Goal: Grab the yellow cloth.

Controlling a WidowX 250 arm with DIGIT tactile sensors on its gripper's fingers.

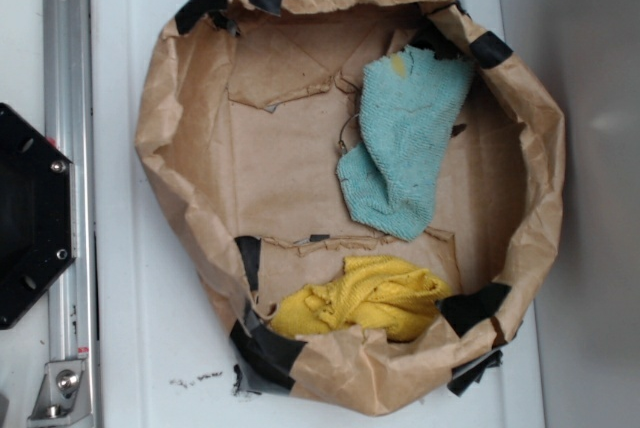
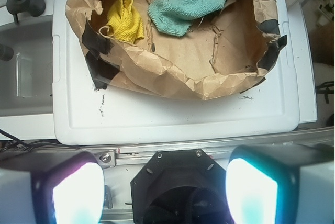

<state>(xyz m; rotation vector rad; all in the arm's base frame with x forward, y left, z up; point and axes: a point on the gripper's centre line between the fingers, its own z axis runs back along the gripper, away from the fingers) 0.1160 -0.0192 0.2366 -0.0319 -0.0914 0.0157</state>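
I am looking down into a crumpled brown paper bag, rolled open and patched with black tape along its rim, sitting on a white lid-like surface. The yellow cloth is lying bunched in soft folds on the bag's floor, pressed up against the paper wall, with taped patches of rim just beside it on either side. The teal cloth is lying near it on the same floor, stretching towards the opposite wall; the two rags are not touching.

In the wrist view the gripper is hanging outside the bag, its two fingers spread wide and holding nothing. The bag's raised, wrinkled wall is standing between the gripper and the yellow cloth, and I am seeing a black hexagonal mount and a metal rail directly below the gripper. A grey basin-like tray is sitting beside the white surface.
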